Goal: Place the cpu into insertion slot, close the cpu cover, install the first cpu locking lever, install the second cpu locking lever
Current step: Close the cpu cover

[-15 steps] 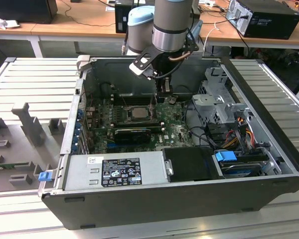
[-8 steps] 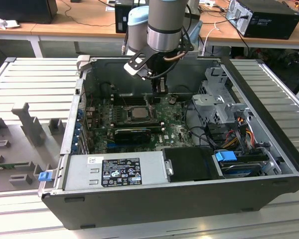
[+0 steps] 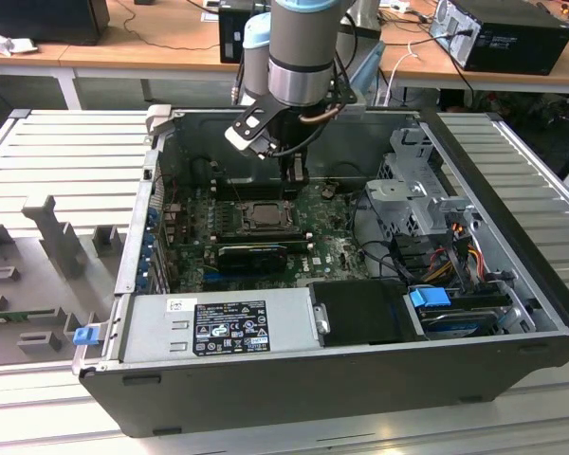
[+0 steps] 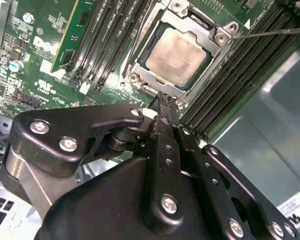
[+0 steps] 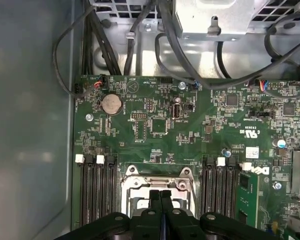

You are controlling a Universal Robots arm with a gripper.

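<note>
Ribbed grey metal tabletop (image 3: 66, 161) carries an open black computer case (image 3: 360, 379) lying on its side. Inside it, the small square silver-topped cpu (image 4: 177, 50) sits flat in the dark-framed square insertion slot (image 3: 263, 214). The thin grey metal cpu cover (image 4: 141, 64) lies down around the chip, which shows through its window. The arm's black pincer (image 4: 165, 100) hangs at the slot's edge, fingers pressed together with nothing seen between them; whether it touches the frame I cannot tell. Long black memory slots (image 4: 115, 35) flank the insertion slot on both sides, on the green motherboard (image 5: 190, 130).
</note>
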